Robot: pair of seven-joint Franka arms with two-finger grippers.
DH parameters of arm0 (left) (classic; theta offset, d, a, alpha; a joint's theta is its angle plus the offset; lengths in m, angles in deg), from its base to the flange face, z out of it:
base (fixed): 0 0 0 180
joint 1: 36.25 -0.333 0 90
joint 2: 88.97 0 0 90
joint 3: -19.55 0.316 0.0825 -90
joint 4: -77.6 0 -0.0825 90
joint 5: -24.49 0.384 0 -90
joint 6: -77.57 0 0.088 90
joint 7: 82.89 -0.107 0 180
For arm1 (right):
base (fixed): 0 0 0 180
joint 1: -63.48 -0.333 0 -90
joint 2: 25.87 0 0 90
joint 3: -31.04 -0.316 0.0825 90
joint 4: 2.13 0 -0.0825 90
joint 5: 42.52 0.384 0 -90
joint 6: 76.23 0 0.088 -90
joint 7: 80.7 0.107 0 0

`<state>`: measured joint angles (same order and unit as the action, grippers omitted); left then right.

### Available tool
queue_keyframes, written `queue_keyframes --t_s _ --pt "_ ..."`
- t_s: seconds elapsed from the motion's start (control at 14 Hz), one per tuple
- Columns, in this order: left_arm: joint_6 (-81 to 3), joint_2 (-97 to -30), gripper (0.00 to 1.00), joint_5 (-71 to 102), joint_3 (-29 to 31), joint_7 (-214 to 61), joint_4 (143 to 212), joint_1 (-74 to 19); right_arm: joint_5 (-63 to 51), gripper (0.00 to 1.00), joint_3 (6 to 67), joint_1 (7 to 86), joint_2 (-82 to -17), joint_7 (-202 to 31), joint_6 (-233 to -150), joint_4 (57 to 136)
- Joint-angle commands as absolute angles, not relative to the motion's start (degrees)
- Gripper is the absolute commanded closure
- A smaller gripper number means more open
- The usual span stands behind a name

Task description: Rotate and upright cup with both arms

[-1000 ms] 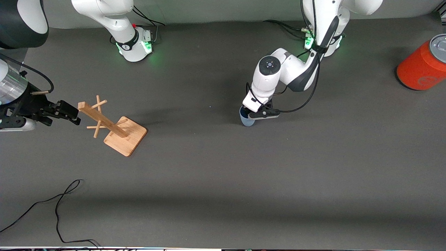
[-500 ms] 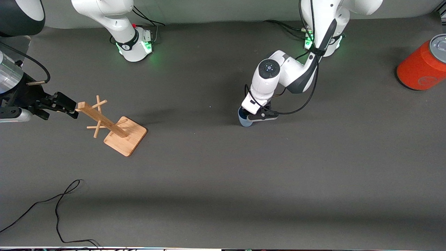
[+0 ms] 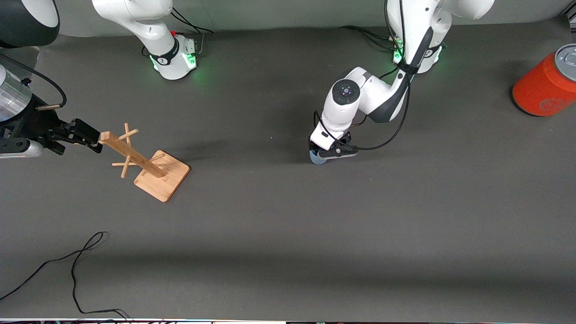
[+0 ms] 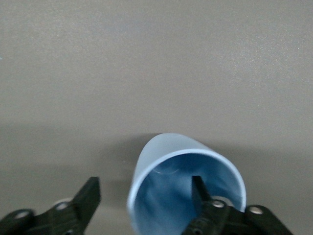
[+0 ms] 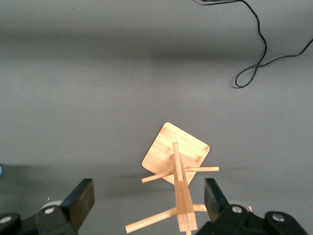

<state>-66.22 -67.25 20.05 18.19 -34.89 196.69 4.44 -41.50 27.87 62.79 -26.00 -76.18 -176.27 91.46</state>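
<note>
The light-blue cup [image 3: 316, 159] sits mid-table, mostly hidden under my left gripper [image 3: 325, 153]. In the left wrist view the cup [image 4: 166, 149] turns its open mouth toward the camera. My left gripper [image 4: 145, 190] is open and straddles the cup's wall. One finger [image 4: 198, 188] is inside the mouth and the other finger [image 4: 90, 193] is outside, with a gap to the wall. My right gripper [image 3: 90, 140] is open and empty over the top of the wooden peg rack [image 3: 130, 155]. In the right wrist view the gripper [image 5: 148, 198] has the rack's post [image 5: 182, 196] between its fingers, untouched.
The rack's square wooden base [image 3: 168, 177] rests toward the right arm's end of the table. A large orange can [image 3: 546, 87] with a grey lid lies at the left arm's end. A black cable [image 3: 76, 270] snakes near the front edge.
My left gripper has opened around the cup, which now shows less. My right gripper has shifted slightly over the rack's top.
</note>
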Motion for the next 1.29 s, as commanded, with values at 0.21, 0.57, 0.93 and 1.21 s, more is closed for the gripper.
queue_keyframes --t_s 0.21,0.57,0.93,1.21 --pt "-39.5 -74.5 0.0 9.6 18.4 -48.4 186.5 -1.3 -41.8 0.0 28.3 62.6 -25.3 -77.4 -175.8 90.9" --pt "-20.9 -88.7 0.0 12.2 19.2 -56.9 183.9 -13.1 -41.8 0.0 28.0 62.5 -25.9 -76.6 -173.8 88.8" --pt "-14.9 -95.8 0.0 18.6 19.2 -72.0 183.9 -25.3 -41.8 0.0 28.0 62.3 -26.0 -76.9 -173.4 89.0" --pt "-14.9 -95.3 0.0 20.4 19.8 -77.3 179.9 -30.4 -41.8 0.0 28.0 62.3 -26.0 -76.9 -173.3 89.0"
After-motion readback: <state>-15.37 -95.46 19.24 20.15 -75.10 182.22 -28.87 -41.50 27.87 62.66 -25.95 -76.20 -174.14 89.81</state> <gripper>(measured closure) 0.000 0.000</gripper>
